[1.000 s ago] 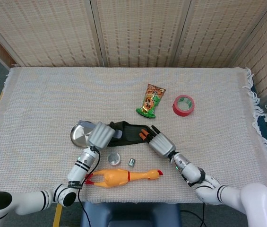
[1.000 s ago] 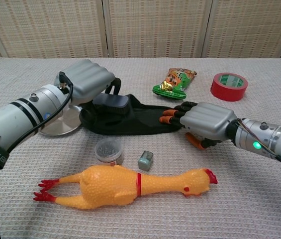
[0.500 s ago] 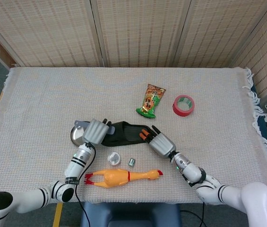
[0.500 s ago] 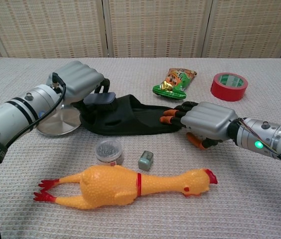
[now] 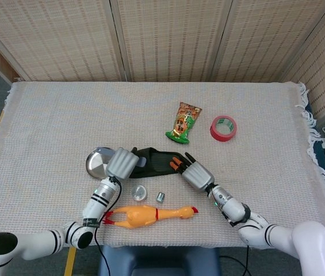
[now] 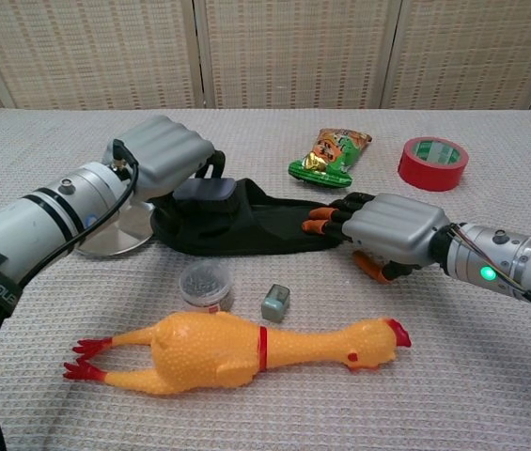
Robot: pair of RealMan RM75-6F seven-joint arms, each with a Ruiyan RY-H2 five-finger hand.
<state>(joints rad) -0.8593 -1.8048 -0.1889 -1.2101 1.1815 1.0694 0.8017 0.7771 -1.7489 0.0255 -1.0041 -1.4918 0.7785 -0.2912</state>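
Woven beige tablecloth [image 5: 47, 126] carries a limp black fabric glove [image 6: 246, 224]. Left hand [image 6: 164, 156] covers its toe end — its grasp cannot be told; right hand [image 6: 389, 228] is at the heel end, fingers partly hidden.

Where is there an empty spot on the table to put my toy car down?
Bare cloth fills the far left of the table, behind the metal dish. More lies right of the red tape roll. It is crowded near the front, around the black cloth, rubber chicken and both hands.
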